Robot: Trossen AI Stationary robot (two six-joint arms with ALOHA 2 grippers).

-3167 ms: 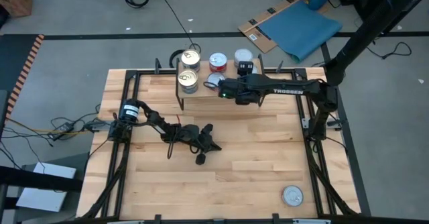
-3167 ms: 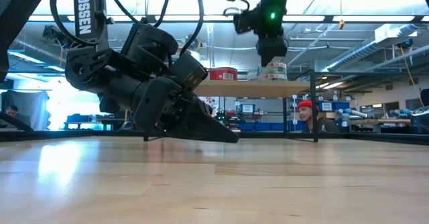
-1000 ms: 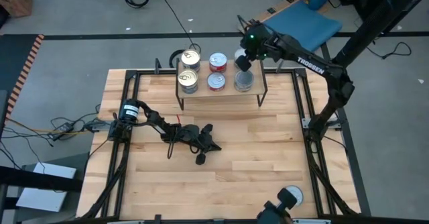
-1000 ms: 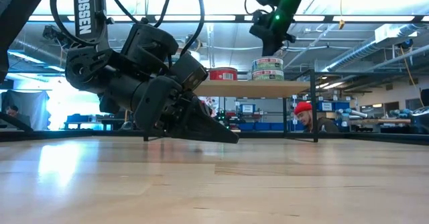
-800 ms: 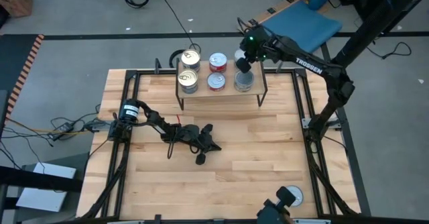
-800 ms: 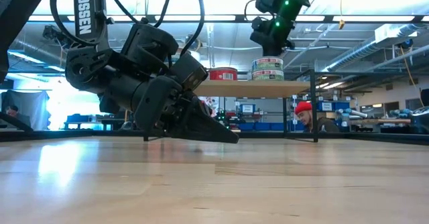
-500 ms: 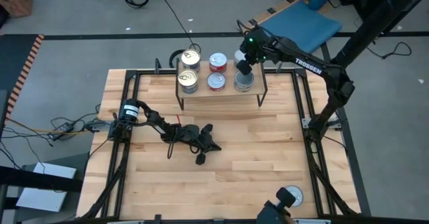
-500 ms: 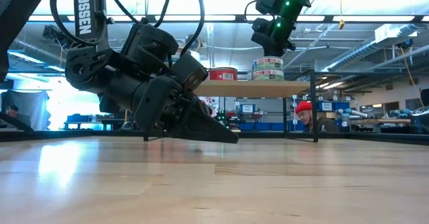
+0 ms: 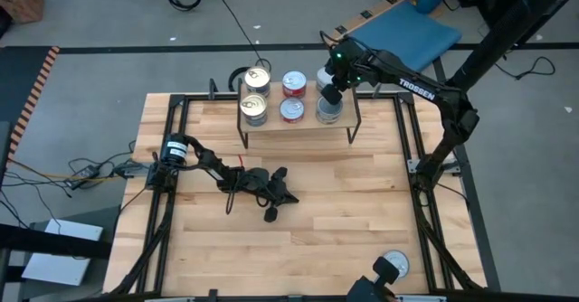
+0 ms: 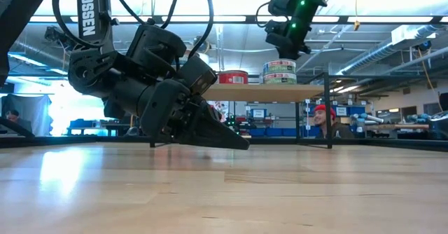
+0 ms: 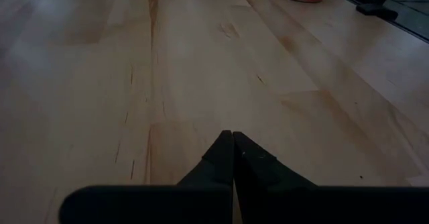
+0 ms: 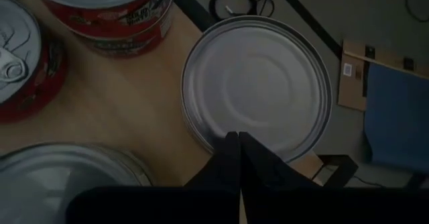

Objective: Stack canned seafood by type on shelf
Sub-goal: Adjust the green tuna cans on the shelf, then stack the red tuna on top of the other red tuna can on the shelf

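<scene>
Right gripper, fingers pressed together and empty, hovers over the silver-topped tins at the shelf's right end (left gripper rests closed on the tabletop)

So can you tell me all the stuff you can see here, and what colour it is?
shelf: one, light wood on black wire legs, at the table's far edge.
gold-topped tins: a stack, shelf's left end, far row.
silver tins: a stack, shelf's left end, near row.
red-labelled tins: two spots, middle of the shelf.
plain silver tins: shelf's right end, under the right gripper.
loose tin: one, silver top, table's near right corner.
table: one, light wood with black frame.
people: at least two, one in a red cap, in the room behind.
left gripper: shut, resting on the table's middle.
right gripper: shut, empty, above the shelf's right end.
</scene>
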